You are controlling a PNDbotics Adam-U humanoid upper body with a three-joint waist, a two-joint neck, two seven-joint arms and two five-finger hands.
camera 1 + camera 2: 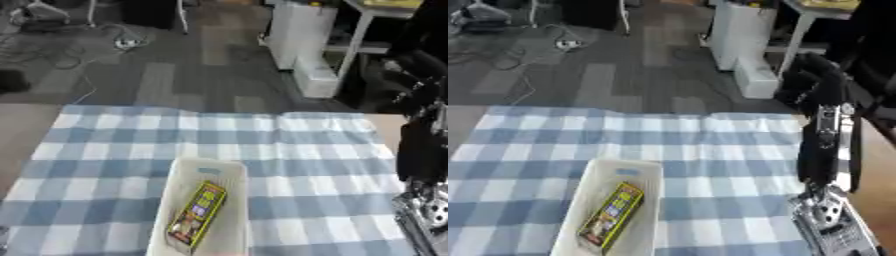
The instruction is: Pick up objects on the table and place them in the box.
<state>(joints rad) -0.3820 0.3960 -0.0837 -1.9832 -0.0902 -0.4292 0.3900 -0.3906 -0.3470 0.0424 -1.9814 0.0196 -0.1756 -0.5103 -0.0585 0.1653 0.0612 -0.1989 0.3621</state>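
Observation:
A white plastic box (pixel 185 172) stands on the checked cloth near the table's front edge, a little left of the middle. Inside it a long yellow and green packet (pixel 199 214) lies along the box. My right arm rises at the table's right edge, its black forearm upright. At its top my right hand (pixel 807 77) hangs in the air over the far right corner, well away from the box, fingers relaxed and holding nothing. No left hand shows in either view.
A blue and white checked cloth (pixel 306 150) covers the table; no loose objects show on it. Beyond the far edge are a grey plank floor, a white cabinet (pixel 302 35) and cables (pixel 52 55).

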